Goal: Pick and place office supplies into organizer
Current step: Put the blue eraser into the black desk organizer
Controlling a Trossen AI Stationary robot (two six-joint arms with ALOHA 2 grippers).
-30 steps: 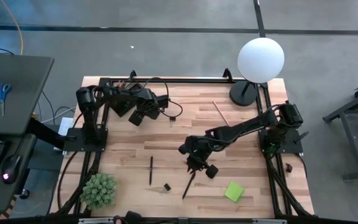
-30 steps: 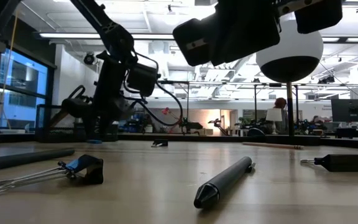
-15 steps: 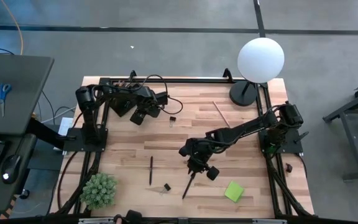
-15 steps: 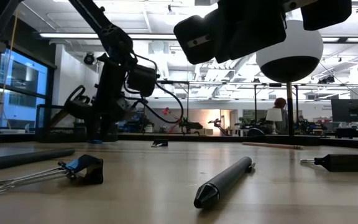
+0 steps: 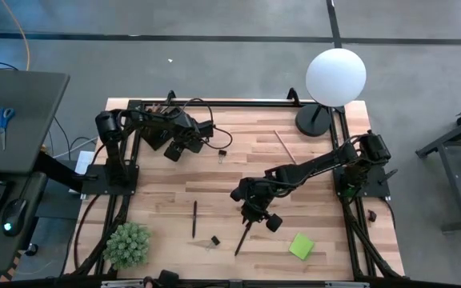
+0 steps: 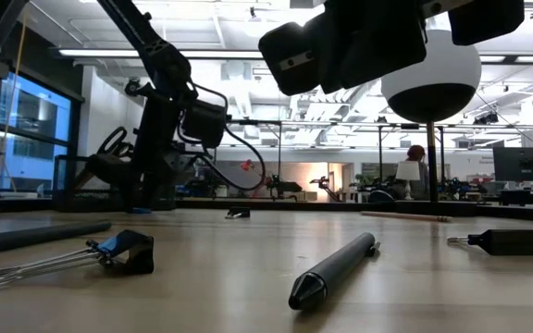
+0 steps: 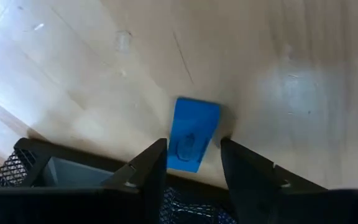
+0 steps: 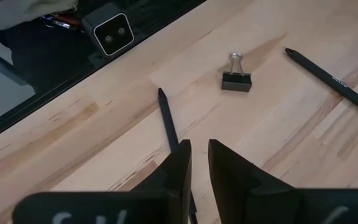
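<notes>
The left jaws (image 7: 191, 171) stand wide over the blue eraser (image 7: 192, 133), which lies flat on the counter (image 7: 303, 74) between the fingertips, probably lined up for a pinch. A mesh-walled black organizer (image 7: 42, 169) shows just behind them. The right jaws (image 8: 197, 163) hang narrow, a slim gap between them, well above the near end of a black pen (image 8: 167, 124), likely to lift it. A binder clip (image 8: 236, 78) and another pen (image 8: 328, 78) lie beyond.
</notes>
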